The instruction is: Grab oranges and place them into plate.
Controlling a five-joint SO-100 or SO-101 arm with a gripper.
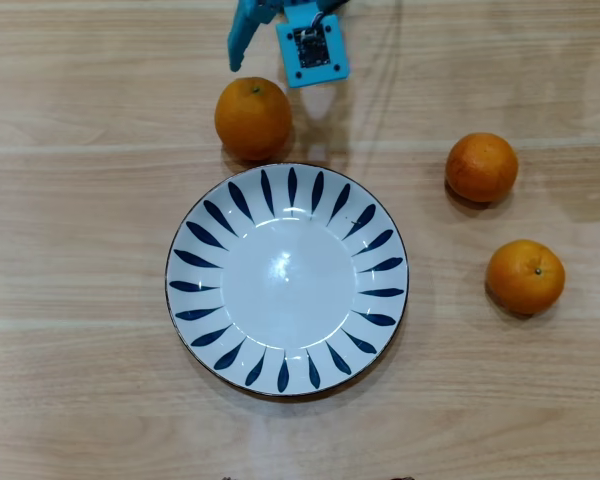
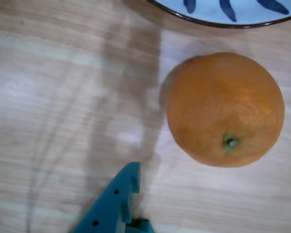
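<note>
The plate (image 1: 185, 285) is white with dark blue leaf strokes and lies empty at the table's middle. The larger orange (image 1: 253, 118) sits just beyond its far-left rim. Two smaller oranges (image 1: 481, 167) (image 1: 525, 276) lie to the right of the plate. My blue gripper (image 1: 275, 62) hangs at the top edge, just above and right of the larger orange, jaws spread and empty. In the wrist view that orange (image 2: 225, 109) fills the right side, one blue finger (image 2: 117, 199) shows at the bottom, and the plate's rim (image 2: 223, 20) runs along the top.
The light wooden table (image 1: 80, 120) carries nothing else. The arm's shadow and cable shadows fall on the wood beside the larger orange.
</note>
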